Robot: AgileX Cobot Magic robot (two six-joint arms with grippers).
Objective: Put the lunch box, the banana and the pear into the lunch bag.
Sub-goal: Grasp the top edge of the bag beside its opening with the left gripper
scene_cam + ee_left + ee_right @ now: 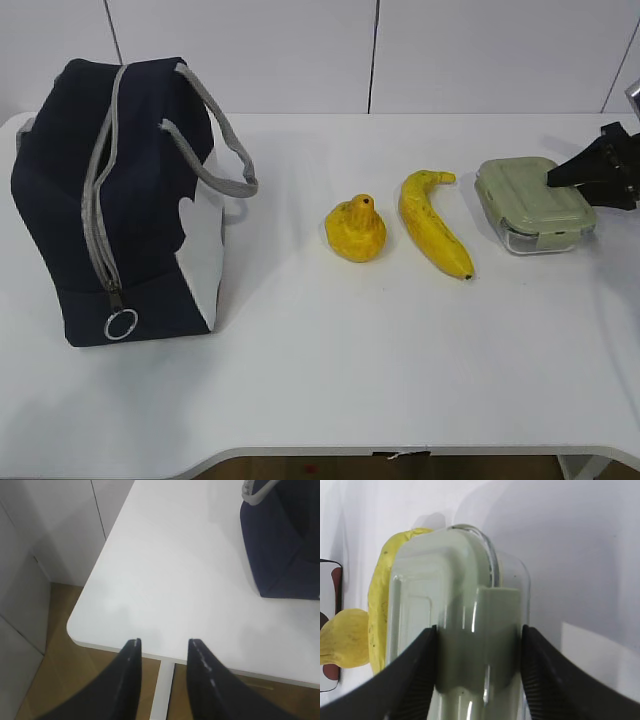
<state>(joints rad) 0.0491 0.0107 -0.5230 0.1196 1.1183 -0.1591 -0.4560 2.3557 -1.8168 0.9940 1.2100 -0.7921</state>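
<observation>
Surface: white table (330, 380) with rounded front corners, matte; wood-toned floor (55, 630) visible past its edge in the left wrist view. Backdrop: white panelled wall (300, 50) with dark vertical seams.

Item 1, near left: large dark navy fabric lunch bag (120, 200), upright, grey zipper running down its end to a silver ring pull (121, 325); grey strap handles arch toward the middle; white side panel faces right.

Item 2, centre: squat lumpy yellow pear (356, 229), on the table, well apart from the bag.

Item 3: long curved yellow banana (432, 222), dark tip toward the front, just beside the pear, between it and item 4.

Item 4, right: small rectangular clear lunch box (533, 204) with sage-green snap-lock lid, on the table.

Right gripper (479, 670): black fingers against both sides of the lunch box's lid flap, clamped on it.

Left gripper (164, 650): over the table's corner, fingers parted a narrow way, holding nothing, apart from the bag.
</observation>
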